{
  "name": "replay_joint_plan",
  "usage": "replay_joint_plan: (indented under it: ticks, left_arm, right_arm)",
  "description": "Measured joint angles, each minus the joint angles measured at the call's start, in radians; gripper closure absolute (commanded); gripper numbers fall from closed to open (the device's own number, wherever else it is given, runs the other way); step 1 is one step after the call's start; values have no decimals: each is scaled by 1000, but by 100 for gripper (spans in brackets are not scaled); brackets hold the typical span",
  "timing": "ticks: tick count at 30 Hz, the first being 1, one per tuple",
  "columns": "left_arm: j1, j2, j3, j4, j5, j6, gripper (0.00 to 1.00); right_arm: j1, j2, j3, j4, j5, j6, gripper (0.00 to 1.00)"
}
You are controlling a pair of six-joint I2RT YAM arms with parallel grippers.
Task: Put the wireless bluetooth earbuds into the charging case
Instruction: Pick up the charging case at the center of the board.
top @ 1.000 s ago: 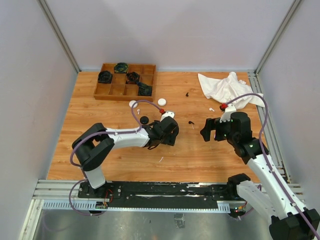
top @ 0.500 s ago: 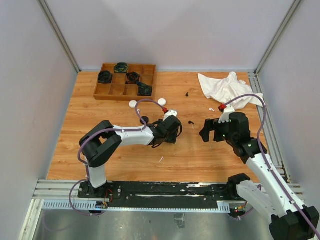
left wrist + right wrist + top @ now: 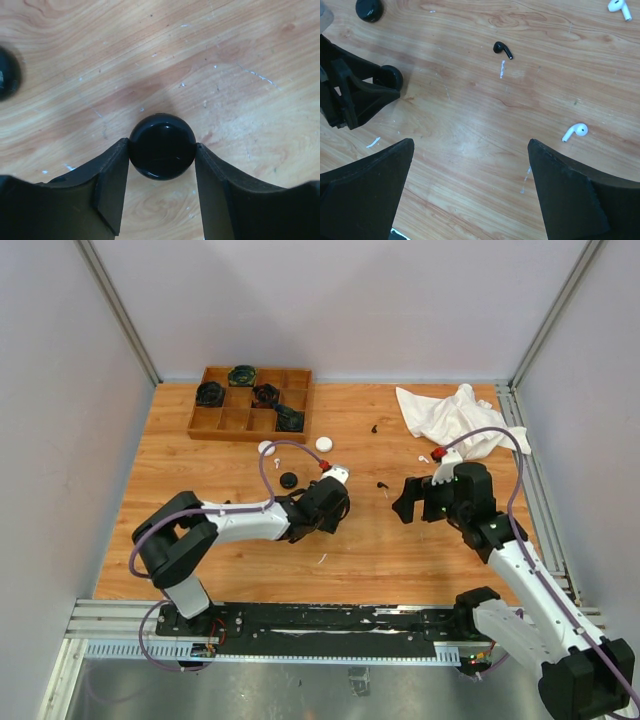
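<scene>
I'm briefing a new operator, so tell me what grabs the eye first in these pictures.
The left claw grips a glossy black round case, filling the middle of its wrist view. The right claw hangs open above a loose black earbud and a white earbud on the wooden table. A crumpled white cloth lies at the far right corner.

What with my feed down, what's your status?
Left gripper shut on black case. Right gripper open, empty. Black earbud, white earbud loose on table. Nothing blocking them.
</scene>
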Motion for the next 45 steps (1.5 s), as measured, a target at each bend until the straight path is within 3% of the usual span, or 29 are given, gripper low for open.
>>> replay_joint_plan:
  ticks: [15,25,34,37,45]
  left_arm:
    - [0,-330,-131,109,143,447,63]
    - [-22,-442,-164,155,294,758,66]
    - [-32,-586,-246,236,424,1045,64]
    - [-32,-584,-243,225,443,1099,64]
    - [-33,-584,-225,196,485,1189,64]
  right_arm:
    - [35,135,48,91,-344,-10,1]
    - [97,186,134,119,-433,-2,1]
    - [142,288,173,175,-489,101,11]
    - [184,314,208,176,-506,111,19]
    - [233,354,256,179,-529,130,28]
